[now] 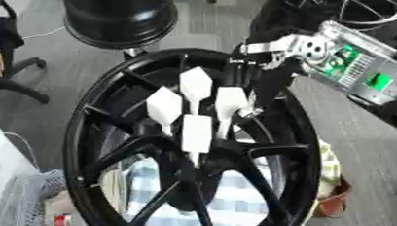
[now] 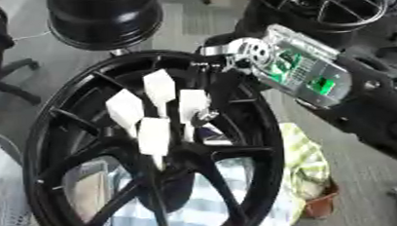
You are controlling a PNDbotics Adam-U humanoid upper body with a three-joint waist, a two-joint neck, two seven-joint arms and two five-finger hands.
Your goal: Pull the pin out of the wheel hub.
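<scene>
A large black wheel hub (image 1: 92,140) lies face up in front of me and fills most of both views, its spokes meeting at the centre (image 1: 194,156). My right arm comes in from the upper right, its silver wrist with green boards (image 1: 353,68) above the rim. My right hand (image 1: 195,86) is spread over the spokes, its black fingers at the rightmost of four white blocks on stems. A small silver piece (image 2: 209,115) shows beside the fingers; I cannot make out whether it is the pin. My left hand shows in neither view.
A second black wheel (image 1: 120,16) stands behind at the upper left and another rim (image 1: 354,2) at the upper right. A checked cloth (image 1: 232,201) lies under the spokes. An office chair (image 1: 12,81) and a mesh basket (image 1: 23,207) are at the left.
</scene>
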